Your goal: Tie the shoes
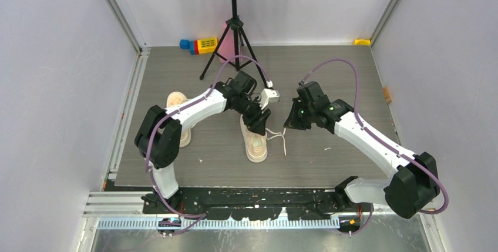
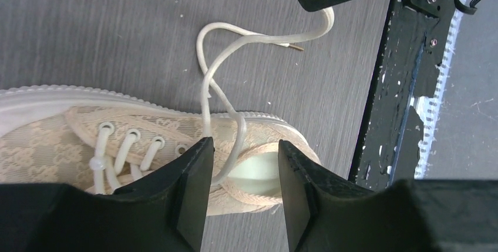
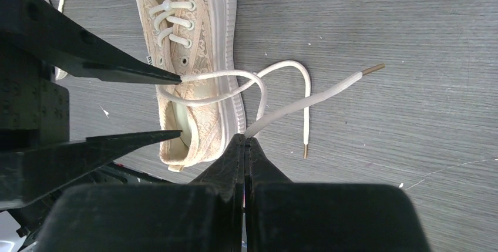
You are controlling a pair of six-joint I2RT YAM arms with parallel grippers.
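One cream lace-patterned shoe (image 1: 255, 143) lies mid-table, heel towards me. The other shoe (image 1: 175, 100) lies at the left, partly hidden by my left arm. My left gripper (image 1: 259, 124) is open over the centre shoe (image 2: 53, 140), its fingers straddling the heel opening, with a white lace (image 2: 207, 81) running up between them. My right gripper (image 1: 292, 123) is just right of that shoe (image 3: 194, 40). It is shut (image 3: 245, 139) on a white lace (image 3: 305, 99), whose free end with a brown tip sticks out in the air. A second lace end (image 3: 305, 117) lies loose beside it.
A black music stand on a tripod (image 1: 235, 29) stands at the back, with coloured toy blocks (image 1: 199, 44) by its feet. A small yellow object (image 1: 362, 42) lies in the back right corner. The black base rail (image 1: 258, 196) runs along the near edge. White walls enclose the table.
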